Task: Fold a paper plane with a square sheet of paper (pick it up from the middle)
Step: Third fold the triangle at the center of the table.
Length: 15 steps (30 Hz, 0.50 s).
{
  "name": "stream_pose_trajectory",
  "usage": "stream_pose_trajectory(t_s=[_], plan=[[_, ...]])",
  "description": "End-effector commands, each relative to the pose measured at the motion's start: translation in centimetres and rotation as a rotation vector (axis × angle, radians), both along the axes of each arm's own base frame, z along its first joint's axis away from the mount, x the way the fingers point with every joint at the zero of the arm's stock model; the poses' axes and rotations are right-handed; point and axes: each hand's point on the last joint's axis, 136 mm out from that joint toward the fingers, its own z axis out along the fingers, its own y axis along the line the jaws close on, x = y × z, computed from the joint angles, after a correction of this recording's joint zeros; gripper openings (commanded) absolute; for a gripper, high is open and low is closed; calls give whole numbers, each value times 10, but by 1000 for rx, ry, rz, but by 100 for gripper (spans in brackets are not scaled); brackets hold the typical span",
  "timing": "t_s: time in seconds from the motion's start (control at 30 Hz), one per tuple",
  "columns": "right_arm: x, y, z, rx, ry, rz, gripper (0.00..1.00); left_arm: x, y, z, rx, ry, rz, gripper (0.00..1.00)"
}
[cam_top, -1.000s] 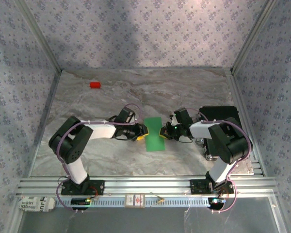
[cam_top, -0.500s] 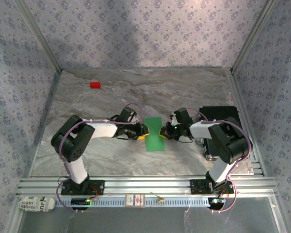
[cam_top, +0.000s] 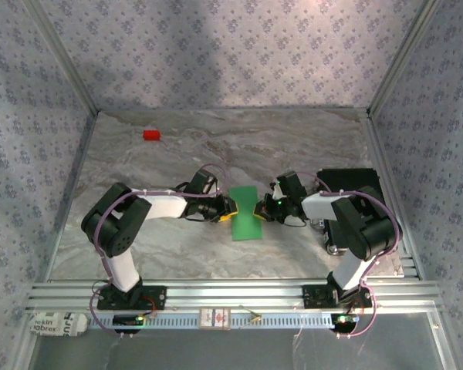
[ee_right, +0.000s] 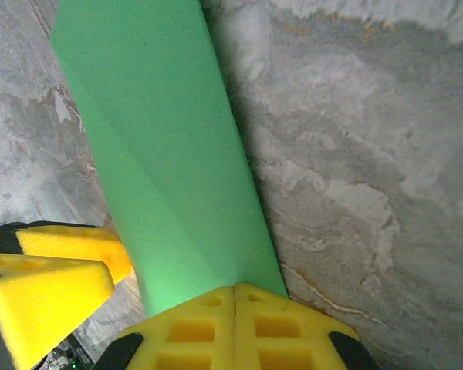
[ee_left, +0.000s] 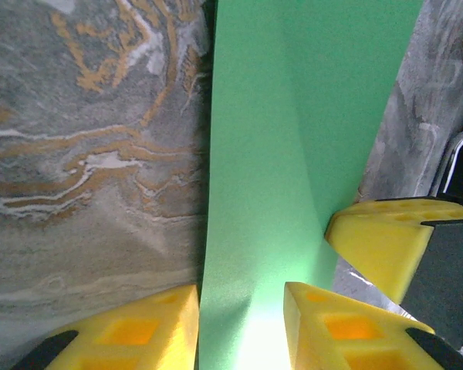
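The thin bright green sheet of paper [cam_top: 245, 217], already folded to a narrow oblong with a slanting crease across it, lies near the middle of the grey marbled tabletop [cam_top: 309, 146], between the two arms. The right gripper [ee_right: 235, 308] has its yellow foam fingers pressed tight together on the sheet's right edge, probably to pin that side so the paper cannot slide while the other side is worked. Facing it from the opposite side, the left gripper [ee_left: 241, 327] stands narrowly parted, one finger over the green strip and the other just off its left edge. It straddles the near edge and does not seem to pinch it, as if lined up to take hold for the next fold or to press a crease. A small red block [cam_top: 151, 135] sits well apart at the far left of the table, out of play.
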Motion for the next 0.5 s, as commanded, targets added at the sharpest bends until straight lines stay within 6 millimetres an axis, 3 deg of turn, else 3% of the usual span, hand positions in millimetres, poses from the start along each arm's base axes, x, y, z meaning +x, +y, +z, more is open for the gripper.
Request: stream_pose_trajectory(t_s=[0.0, 0.47], plan=[[-22, -19, -33, -98, 113, -32, 5, 4, -15, 5, -48, -28, -26, 35], [-22, -18, -31, -86, 107, -33, 5, 8, -22, 15, -111, -52, -18, 38]])
